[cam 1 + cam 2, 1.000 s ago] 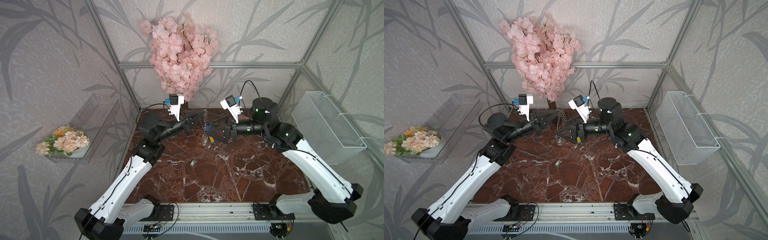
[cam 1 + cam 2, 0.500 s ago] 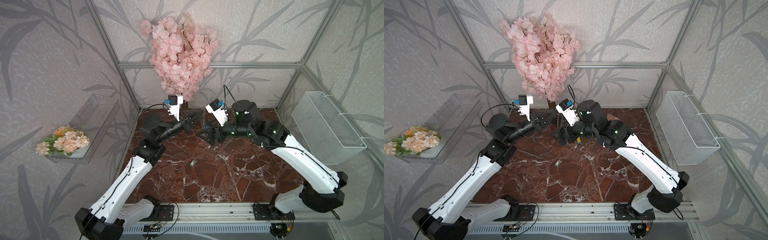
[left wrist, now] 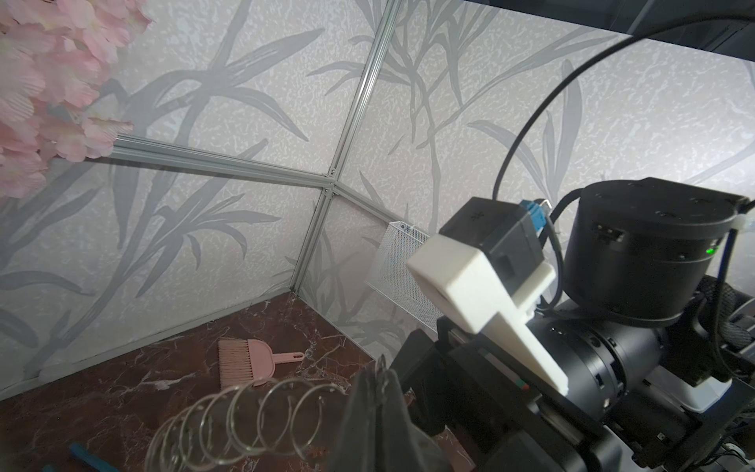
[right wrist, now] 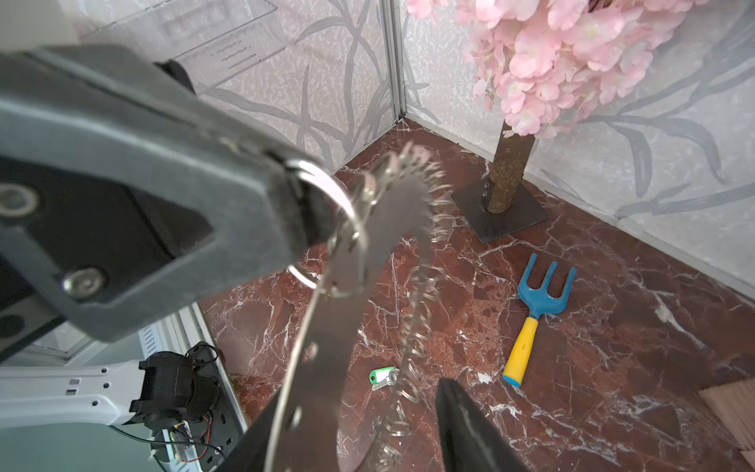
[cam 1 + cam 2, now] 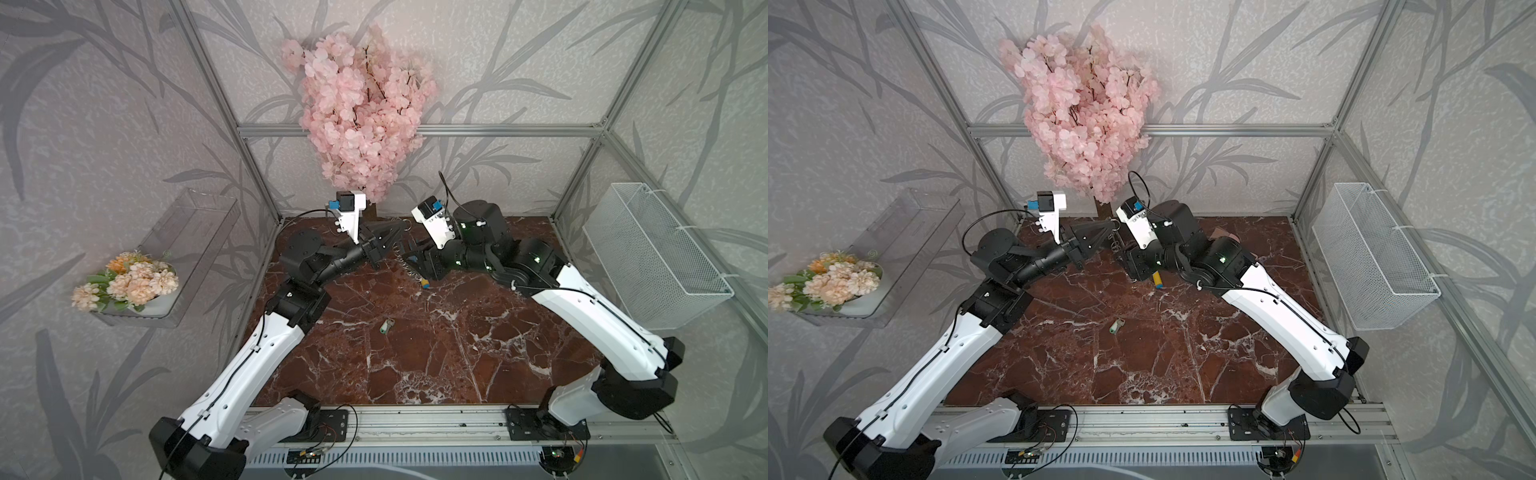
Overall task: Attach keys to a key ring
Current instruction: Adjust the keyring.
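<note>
The key ring (image 4: 392, 229), a long, springy coil of thin silver wire, hangs in the air at the back of the table between both grippers (image 5: 406, 254). My left gripper (image 5: 400, 231) (image 3: 382, 380) is shut on the coil's end loop. My right gripper (image 4: 359, 425) stands open at the hanging coil. The key (image 5: 386, 326) (image 4: 384, 376), silver with a pale green tag, lies alone on the marble (image 5: 1117, 326).
A blue-and-yellow toy fork (image 4: 531, 314) lies on the table below the right gripper. The pink blossom tree (image 5: 361, 112) stands on its base plate (image 4: 498, 216) at the back. A pink hand brush (image 3: 245, 363) lies near the back corner. A white wire basket (image 5: 652, 257) hangs on the right wall.
The right arm's elbow and wrist have swung left toward the back centre, while its gripper stays at the key ring. The left arm holds the same place and grip.
</note>
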Motion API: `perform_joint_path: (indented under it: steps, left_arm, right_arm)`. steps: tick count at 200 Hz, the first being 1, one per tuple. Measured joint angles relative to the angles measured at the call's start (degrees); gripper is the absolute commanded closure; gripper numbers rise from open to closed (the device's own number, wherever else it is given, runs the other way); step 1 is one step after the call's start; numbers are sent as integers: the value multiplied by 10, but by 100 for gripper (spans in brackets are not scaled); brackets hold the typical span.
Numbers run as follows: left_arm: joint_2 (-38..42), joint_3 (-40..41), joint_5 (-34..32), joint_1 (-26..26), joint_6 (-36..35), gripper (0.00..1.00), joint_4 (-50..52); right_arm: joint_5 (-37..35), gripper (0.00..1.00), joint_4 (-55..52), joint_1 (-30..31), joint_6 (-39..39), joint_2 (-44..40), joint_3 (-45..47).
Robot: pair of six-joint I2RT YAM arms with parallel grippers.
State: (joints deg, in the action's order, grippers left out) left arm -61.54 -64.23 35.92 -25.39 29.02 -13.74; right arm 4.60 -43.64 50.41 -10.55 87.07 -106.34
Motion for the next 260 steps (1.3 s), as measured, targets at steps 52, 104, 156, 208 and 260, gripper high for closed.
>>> perform_joint_path:
  steps: [52,104,156,208,260]
  left_arm:
    - [0,0,-10,0,-7,100,1]
    - [0,1,-22,0,-19,100,14]
    - [5,10,-30,0,-26,100,14]
    - [17,17,-40,-5,-40,100,11]
    - [26,31,-51,-5,-50,100,-3]
  right_arm:
    - [-12,70,0,0,-1,-3,0]
    - [-12,95,2,1,0,-6,0]
    - [-16,100,-2,8,-1,-6,0]
    - [-25,100,-8,28,-1,-2,-9]
    - [-42,100,-17,39,-1,11,-27]
